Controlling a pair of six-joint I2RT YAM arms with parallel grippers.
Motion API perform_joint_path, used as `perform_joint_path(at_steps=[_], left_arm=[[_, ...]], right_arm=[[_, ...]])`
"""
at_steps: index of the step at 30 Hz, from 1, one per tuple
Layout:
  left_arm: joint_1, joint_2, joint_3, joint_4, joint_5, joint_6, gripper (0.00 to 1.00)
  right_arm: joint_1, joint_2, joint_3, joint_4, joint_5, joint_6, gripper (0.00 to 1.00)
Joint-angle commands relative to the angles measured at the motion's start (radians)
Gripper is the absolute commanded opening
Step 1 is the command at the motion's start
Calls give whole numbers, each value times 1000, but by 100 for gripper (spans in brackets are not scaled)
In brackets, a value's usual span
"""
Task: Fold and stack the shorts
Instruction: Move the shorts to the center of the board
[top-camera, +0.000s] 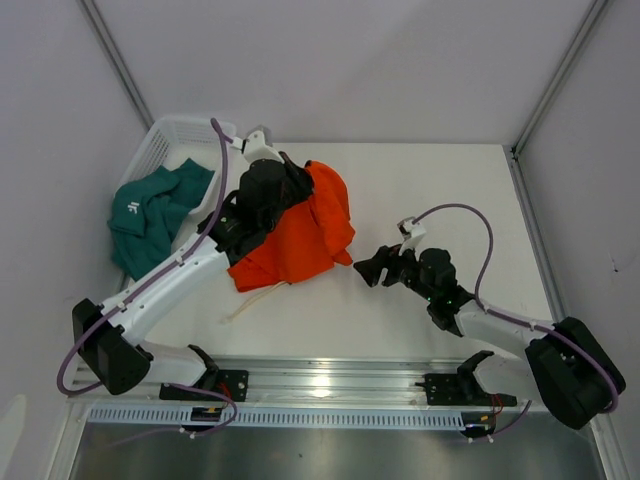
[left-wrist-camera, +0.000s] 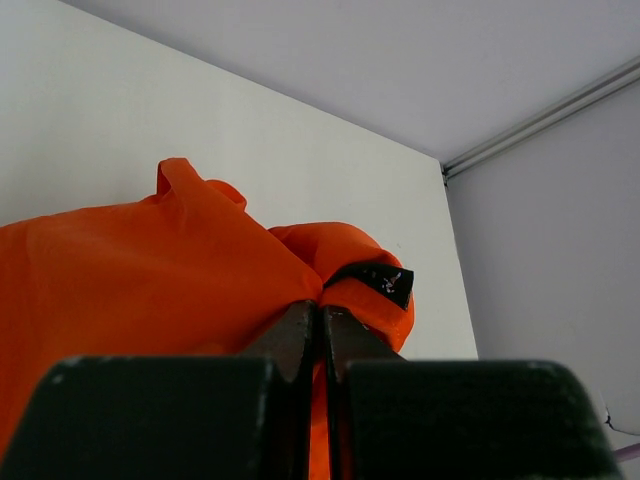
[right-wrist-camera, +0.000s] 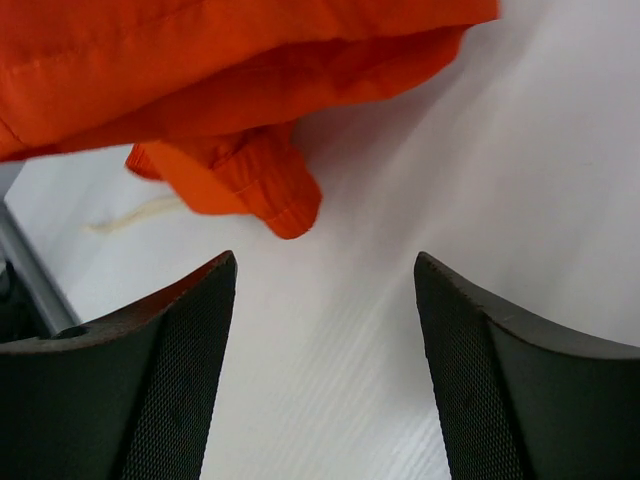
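- I see the left arm stretched diagonally from its near-left base. The left gripper (left-wrist-camera: 320, 322) is pressed together, pinching a fold of the orange shorts (top-camera: 300, 245).
- The right arm lies low, reaching leftward. The right gripper (right-wrist-camera: 325, 270) is spread and empty, just beside the shorts' hem.
- The orange shorts are bunched mid-table, long axis near-left to far-right, with the drawstring (top-camera: 250, 300) trailing near-left.
- The teal shorts (top-camera: 150, 215) drape over the mesh basket (top-camera: 170, 128).

Just ahead of the right claw (right-wrist-camera: 325, 265), the orange shorts (right-wrist-camera: 230, 60) are thin, smooth cloth with a faint sheen and a stitched hem. The claw's pads (right-wrist-camera: 180, 380) are matt black, grained like fine mesh. Beneath it the table (right-wrist-camera: 500, 150) is matt white, faintly ribbed.
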Motion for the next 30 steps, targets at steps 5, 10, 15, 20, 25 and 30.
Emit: perform_joint_path(at_steps=[5,10,15,20,25,30], left_arm=[[3,-76,22,27,20,11,0],[3,-92,19,13,17,17,0],[1,-97,5,15,34,6,0],[1,-85,10,9,35,11,0],[21,-66,25,-23,15,28,4],[246,25,117,-77,211,14,20]], right_arm=[[120,155,131,100,-115,-159,70],[169,200,177,77,-57,-211,69],[194,238,221,54,-9,-233,60],[224,220,234,21,21,-245,12],[234,91,205,-38,17,-225,0],[243,-88,203,-163,35,-187,0]])
